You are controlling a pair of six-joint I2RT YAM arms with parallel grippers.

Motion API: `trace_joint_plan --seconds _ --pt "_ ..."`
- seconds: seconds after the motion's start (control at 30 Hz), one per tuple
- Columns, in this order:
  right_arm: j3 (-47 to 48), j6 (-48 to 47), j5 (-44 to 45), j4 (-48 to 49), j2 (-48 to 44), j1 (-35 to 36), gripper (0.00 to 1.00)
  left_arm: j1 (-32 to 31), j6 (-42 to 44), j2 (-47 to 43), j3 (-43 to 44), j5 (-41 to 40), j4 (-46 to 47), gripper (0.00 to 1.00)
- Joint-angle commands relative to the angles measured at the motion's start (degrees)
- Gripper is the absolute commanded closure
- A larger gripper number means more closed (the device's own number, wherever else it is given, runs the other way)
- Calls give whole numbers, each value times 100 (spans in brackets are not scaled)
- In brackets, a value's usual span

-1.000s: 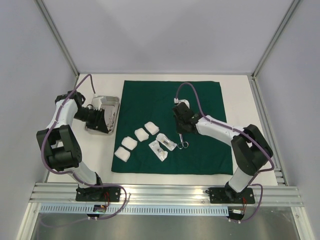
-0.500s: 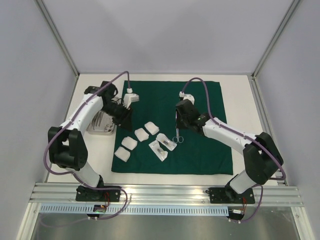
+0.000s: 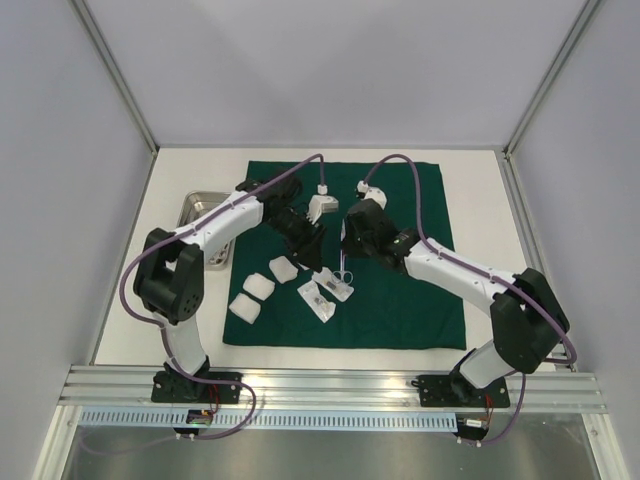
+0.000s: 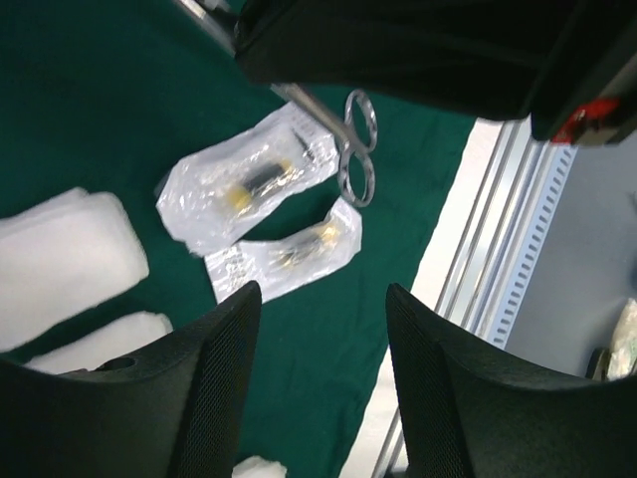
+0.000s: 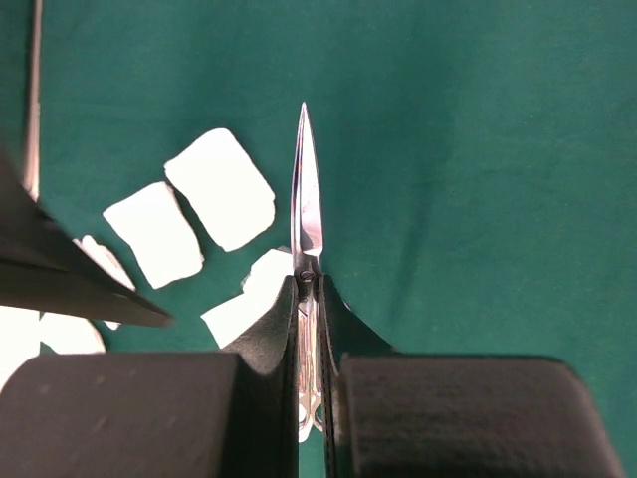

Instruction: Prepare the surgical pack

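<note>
While right gripper (image 5: 309, 286) pinches one scissors (image 5: 305, 189), left gripper (image 4: 320, 299) spread above two packets (image 4: 249, 184); three gauze squares (image 3: 261, 285) visible.

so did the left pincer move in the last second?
Yes: the left pincer swung right, from above the steel tray to over the green cloth.

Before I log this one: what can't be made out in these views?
Top view: shiny steel tray contents too small to tell; left arm covers part of it.
Left wrist view: clear plastic packets blurred, contents unidentifiable.
Right wrist view: slim steel scissors handles hidden inside the right claw.
</note>
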Motion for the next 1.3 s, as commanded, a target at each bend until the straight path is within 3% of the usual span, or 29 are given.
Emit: trace_joint_plan --seconds 0.0,0.17,0.53,0.7,0.8,0.83,0.93,1.03,1.1,1.27 --pt "159 268 -28 398 -288 32 99 -227 -433 -36 -44 431 673 38" --pt "123 408 -160 486 -297 41 100 -394 -697 -1 -335 309 1228 38" --pt "97 628 -134 530 -350 32 99 -447 -820 184 -379 493 1307 41" --pt "97 708 -107 547 -376 32 100 -456 -811 272 -370 510 1237 54" --pt "79 708 -98 556 -368 32 100 -456 -829 281 -370 545 1193 70" --pt "79 708 -107 565 -359 32 99 -456 -820 289 -361 572 1184 82" --pt "79 699 -151 565 -350 32 99 -447 -829 289 -291 572 1061 100" --pt "88 629 -116 417 -385 23 100 -438 -680 272 -186 380 807 100" --pt "123 515 -107 328 -438 -12 95 -403 -601 211 -168 186 605 100" --pt "202 6 -160 55 -727 -38 65 0 -434 140 -282 -465 271 100"
